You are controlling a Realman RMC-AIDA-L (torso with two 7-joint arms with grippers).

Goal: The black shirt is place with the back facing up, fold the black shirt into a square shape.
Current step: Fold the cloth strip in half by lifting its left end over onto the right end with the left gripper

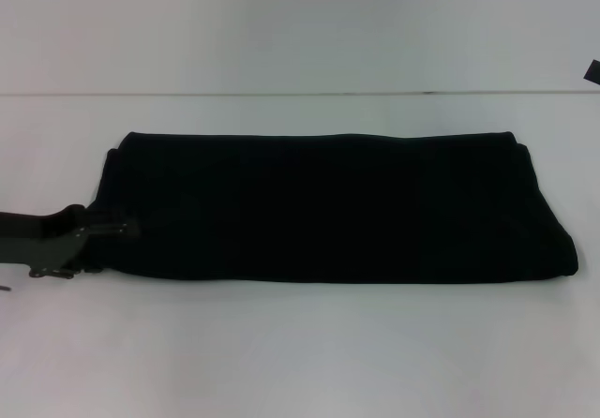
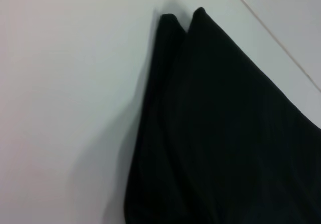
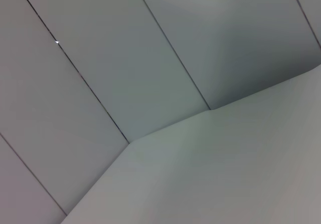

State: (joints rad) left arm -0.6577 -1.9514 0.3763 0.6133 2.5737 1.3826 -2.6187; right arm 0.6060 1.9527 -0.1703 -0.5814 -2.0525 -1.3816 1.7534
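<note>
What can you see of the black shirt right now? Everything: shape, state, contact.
The black shirt is plain black soft fabric, no print visible, already folded into a long horizontal band lying flat on the white table. It is wider than deep, not yet square. No sleeves or neckline show. The left wrist view shows two stacked layers ending in two rounded corners. The left gripper meets its left end near the front edge; whether it grips the cloth is unclear. The right gripper is out of view.
</note>
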